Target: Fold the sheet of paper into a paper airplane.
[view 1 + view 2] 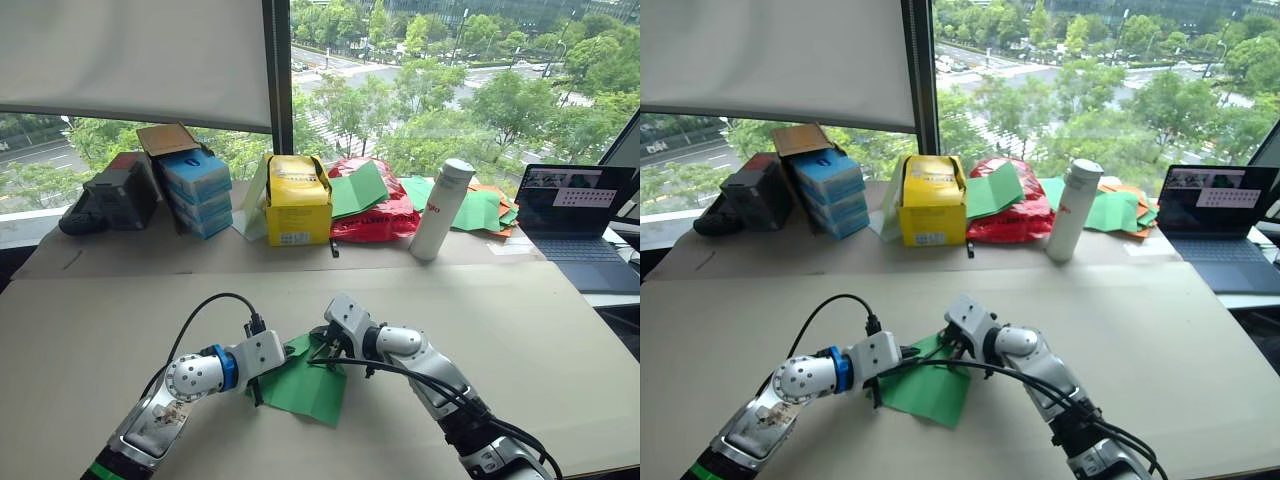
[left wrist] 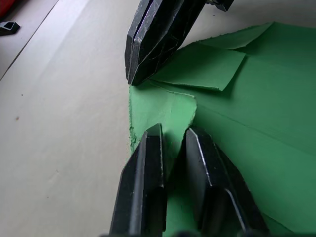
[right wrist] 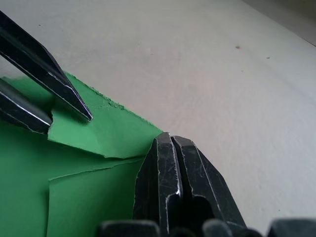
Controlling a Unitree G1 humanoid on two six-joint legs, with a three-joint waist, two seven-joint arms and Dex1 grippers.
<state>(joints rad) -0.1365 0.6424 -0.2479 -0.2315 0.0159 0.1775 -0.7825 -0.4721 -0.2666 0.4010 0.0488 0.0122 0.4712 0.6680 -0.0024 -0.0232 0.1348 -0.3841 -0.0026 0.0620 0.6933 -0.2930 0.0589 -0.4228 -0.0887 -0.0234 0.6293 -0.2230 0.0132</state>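
Near the front middle of the table (image 1: 520,330) we see the sheet of paper (image 1: 305,385) lying mostly flat, with small folded flaps at its far edge. Both claws meet at that edge. Our left gripper (image 2: 173,140) has its two fingers slightly spread, and a raised flap of the green sheet sits in the gap between them; we cannot tell whether they press it. Our right gripper (image 3: 170,140) has its fingers pressed together, tips resting at the torn edge of the sheet just beside the left one. Well behind, by the window, stand a yellow box (image 1: 297,200) and a white bottle (image 1: 441,210).
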